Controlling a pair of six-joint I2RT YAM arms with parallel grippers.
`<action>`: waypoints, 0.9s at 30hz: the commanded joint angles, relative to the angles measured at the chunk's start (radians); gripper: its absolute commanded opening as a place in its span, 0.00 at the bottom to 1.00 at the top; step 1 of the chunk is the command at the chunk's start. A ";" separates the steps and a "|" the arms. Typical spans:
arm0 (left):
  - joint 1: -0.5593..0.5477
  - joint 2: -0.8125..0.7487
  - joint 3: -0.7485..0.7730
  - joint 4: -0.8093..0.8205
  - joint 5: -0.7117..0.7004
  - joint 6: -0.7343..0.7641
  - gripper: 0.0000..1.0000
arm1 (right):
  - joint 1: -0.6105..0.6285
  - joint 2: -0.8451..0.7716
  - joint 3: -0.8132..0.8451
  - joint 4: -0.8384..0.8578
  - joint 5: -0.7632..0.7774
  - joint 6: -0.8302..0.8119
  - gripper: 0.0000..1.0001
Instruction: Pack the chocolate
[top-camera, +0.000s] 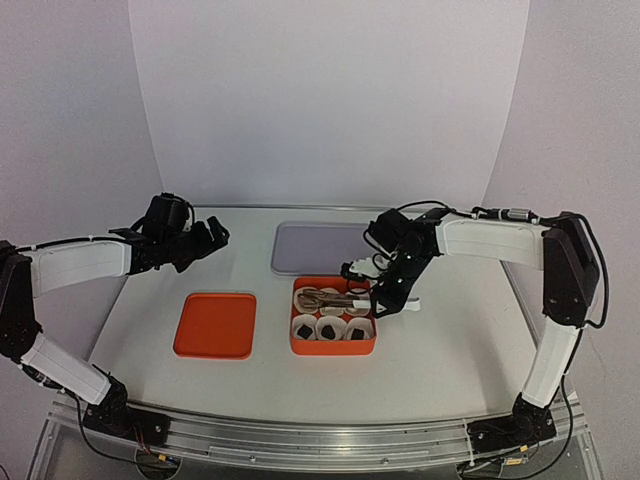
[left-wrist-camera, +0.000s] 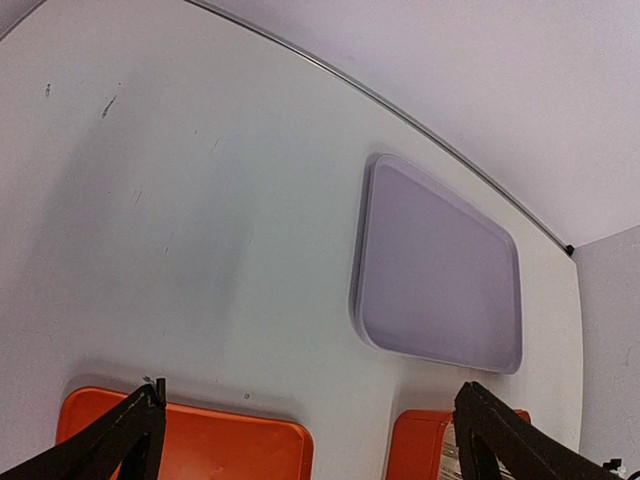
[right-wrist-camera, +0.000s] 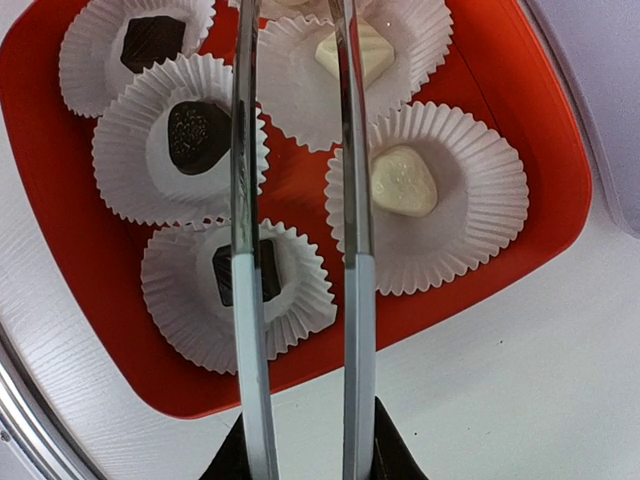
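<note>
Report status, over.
Left gripper open, empty. Right gripper shut on tongs above orange box. Chocolate sits in paper cups inside. Lid off, beside box.

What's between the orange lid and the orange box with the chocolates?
Nothing but bare white table between the lid and the box; the top view shows it.

Left arm (top-camera: 80, 262) raised, left fingers (left-wrist-camera: 110, 445) wide apart. Right arm (top-camera: 490, 240) angled down, right fingers (right-wrist-camera: 395, 455) pinching metal tongs (right-wrist-camera: 245, 200).
</note>
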 joint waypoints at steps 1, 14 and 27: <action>0.005 -0.032 0.005 0.014 0.003 0.003 1.00 | 0.009 0.000 0.045 0.019 -0.002 0.000 0.26; 0.005 -0.026 0.007 0.021 0.010 0.008 1.00 | 0.012 -0.023 0.045 0.017 0.012 0.002 0.28; 0.005 0.003 0.016 0.040 0.032 0.007 1.00 | 0.013 -0.205 -0.029 0.018 -0.004 0.023 0.28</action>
